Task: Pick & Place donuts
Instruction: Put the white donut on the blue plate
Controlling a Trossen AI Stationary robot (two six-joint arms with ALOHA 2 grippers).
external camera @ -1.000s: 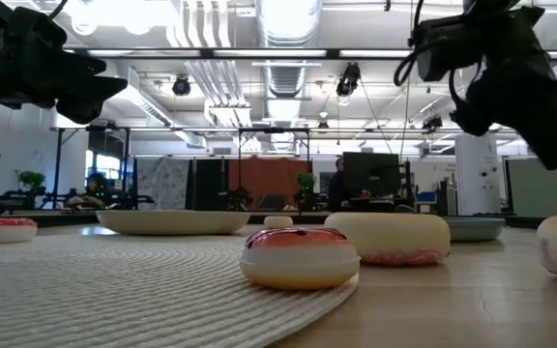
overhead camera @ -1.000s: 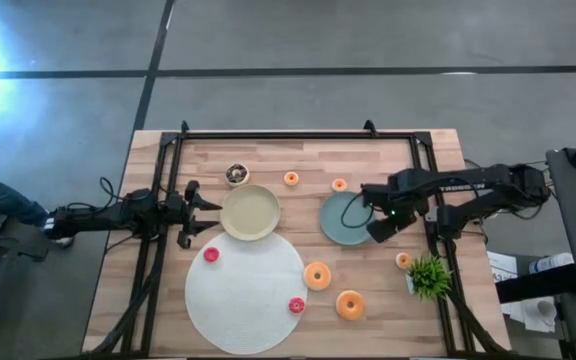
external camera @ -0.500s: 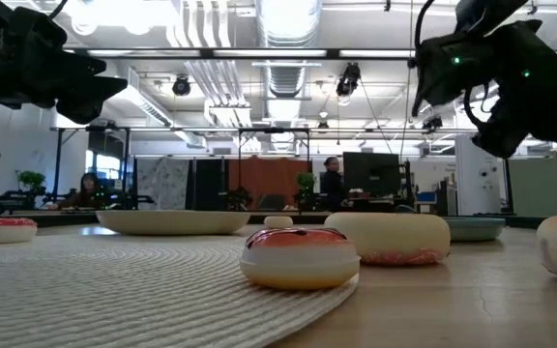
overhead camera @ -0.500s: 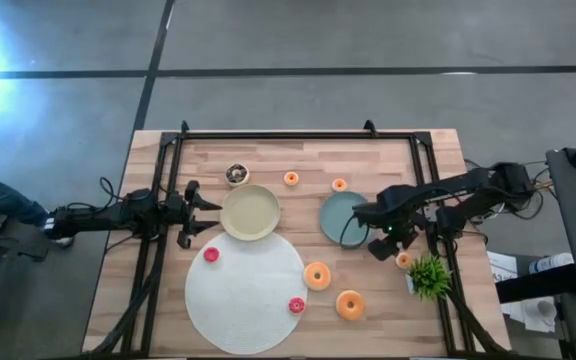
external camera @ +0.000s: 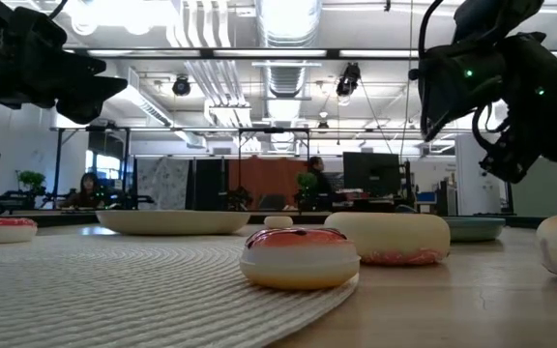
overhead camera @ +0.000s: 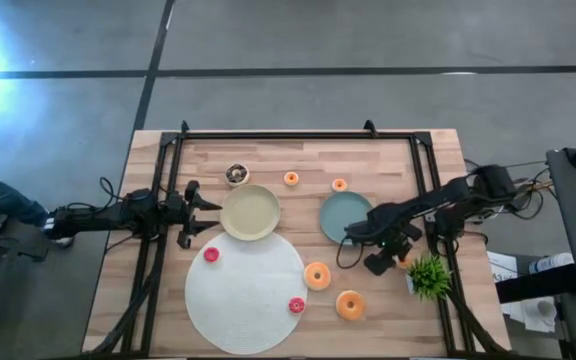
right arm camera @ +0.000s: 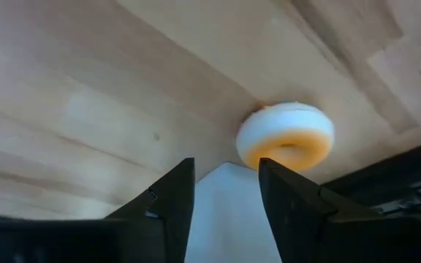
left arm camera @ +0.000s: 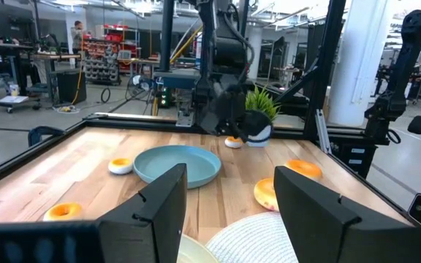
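No legible text, label, brand, number or sign anywhere on table, arms or room.

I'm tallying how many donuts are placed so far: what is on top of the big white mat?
Two donuts sit on the white mat: a pink donut near its upper left edge and a red donut at its right. An orange donut lies at its rim. Nothing covers the mat.

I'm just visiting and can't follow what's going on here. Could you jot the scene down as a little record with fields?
Right gripper: open, reaching at a small orange donut by the little green plant, not gripping it
Left gripper: open, waiting at the table's left side
Teal plate: nothing on it
Beige plate: nothing on it
White mat: two red donuts on it
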